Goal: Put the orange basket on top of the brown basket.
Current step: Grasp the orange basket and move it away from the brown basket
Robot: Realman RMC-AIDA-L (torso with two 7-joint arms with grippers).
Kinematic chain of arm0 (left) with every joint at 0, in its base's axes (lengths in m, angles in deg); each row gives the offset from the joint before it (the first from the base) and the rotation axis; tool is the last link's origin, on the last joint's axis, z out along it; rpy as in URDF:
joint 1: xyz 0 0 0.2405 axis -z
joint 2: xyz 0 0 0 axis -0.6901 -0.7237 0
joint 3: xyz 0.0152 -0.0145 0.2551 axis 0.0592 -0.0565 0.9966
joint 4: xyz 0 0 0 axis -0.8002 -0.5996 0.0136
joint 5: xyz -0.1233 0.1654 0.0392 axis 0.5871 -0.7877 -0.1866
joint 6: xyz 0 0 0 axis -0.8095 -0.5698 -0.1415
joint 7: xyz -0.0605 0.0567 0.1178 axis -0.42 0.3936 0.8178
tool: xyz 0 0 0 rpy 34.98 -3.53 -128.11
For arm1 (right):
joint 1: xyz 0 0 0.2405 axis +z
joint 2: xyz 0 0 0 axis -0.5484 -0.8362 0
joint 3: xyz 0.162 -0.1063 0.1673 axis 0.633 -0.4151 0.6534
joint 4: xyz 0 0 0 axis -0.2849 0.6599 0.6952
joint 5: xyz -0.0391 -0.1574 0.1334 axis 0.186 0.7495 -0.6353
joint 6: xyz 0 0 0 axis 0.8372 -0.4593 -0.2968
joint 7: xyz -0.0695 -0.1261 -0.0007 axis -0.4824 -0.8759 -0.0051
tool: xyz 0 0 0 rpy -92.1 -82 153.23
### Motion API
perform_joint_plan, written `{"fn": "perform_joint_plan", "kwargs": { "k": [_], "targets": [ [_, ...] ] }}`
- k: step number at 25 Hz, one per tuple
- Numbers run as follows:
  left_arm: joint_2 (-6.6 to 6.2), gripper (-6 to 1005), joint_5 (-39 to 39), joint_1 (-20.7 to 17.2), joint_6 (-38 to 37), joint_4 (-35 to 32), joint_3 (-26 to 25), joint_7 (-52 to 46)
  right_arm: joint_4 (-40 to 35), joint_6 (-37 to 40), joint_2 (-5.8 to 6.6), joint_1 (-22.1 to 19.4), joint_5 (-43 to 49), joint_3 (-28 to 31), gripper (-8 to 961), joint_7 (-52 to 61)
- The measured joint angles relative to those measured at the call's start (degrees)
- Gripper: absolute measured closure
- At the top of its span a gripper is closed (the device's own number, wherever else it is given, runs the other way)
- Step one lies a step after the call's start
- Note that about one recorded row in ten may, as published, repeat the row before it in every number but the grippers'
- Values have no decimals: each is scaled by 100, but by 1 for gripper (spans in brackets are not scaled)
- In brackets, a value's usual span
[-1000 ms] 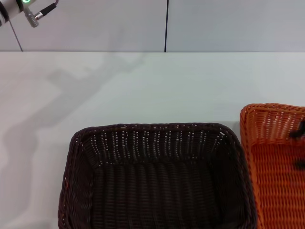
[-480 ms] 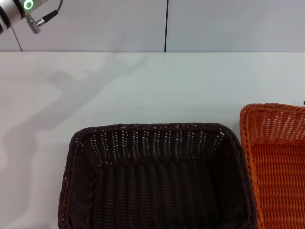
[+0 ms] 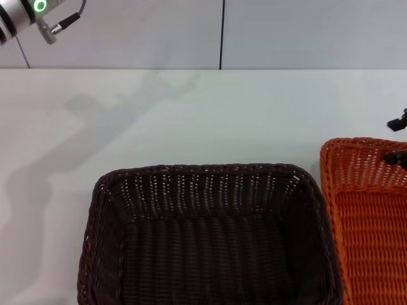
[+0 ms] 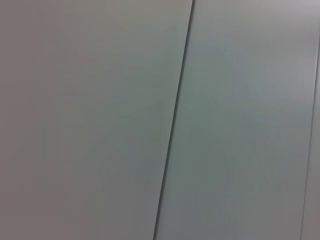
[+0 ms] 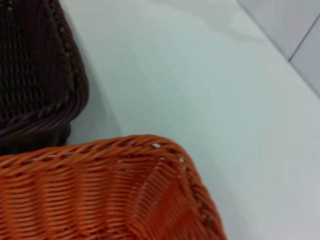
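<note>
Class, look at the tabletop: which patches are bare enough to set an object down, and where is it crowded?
Free: the broad stretch of table between the wall and the far rims of both baskets, plus the strip on the robot's left of the brown basket. Crowded: the narrow gap between it and the orange basket.

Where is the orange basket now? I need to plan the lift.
In the head view the orange basket sits on the table at the robot's right, beside the brown basket.

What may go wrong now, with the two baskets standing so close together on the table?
1. The bright orange woven basket stands beside the dark brown woven basket with a narrow gap, so lifting it may catch and drag the brown rim.
2. The right gripper is barely visible at the orange far rim, so its grasp is unconfirmed.
</note>
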Motion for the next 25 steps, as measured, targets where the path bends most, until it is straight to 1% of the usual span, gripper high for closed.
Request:
{"fn": "perform_joint_plan", "kwargs": {
  "k": [4, 6, 9, 12, 15, 17, 19, 20, 22, 25],
  "targets": [
    [0, 170, -11, 23, -13, 1, 9, -1, 297, -159, -12, 77, 18, -77, 260, -85],
    [0, 170, -11, 23, -13, 1, 9, -1, 367, -276, -40, 85, 19, -111, 260, -114],
    [0, 170, -10, 41, -20, -18, 44, -2, 370, -537, -175, 41, 3, -94, 261, -233],
    [0, 170, 1, 43, -18, -70, 44, -2, 380, -616, -236, 24, 17, -106, 347, -250],
    [0, 170, 4, 18, -5, -83, 43, -2, 397, -423, -228, 23, 20, -107, 432, -250],
    [0, 170, 10, 1, 9, -100, 43, -2, 397, -222, -186, 17, 21, -85, 504, -248],
    [0, 170, 14, -3, 14, -118, 42, -2, 390, 16, -103, 2, 28, -59, 576, -193],
    [0, 170, 14, -3, 14, -118, 42, -2, 376, 142, -38, -21, 28, -53, 612, -143],
    [0, 170, 20, -6, 24, -159, 49, -2, 354, 386, 119, -70, 30, -31, 630, -19],
    [0, 170, 20, 0, 26, -196, 51, 1, 392, 785, 410, -121, 32, 27, 658, 185]
  ]
}}
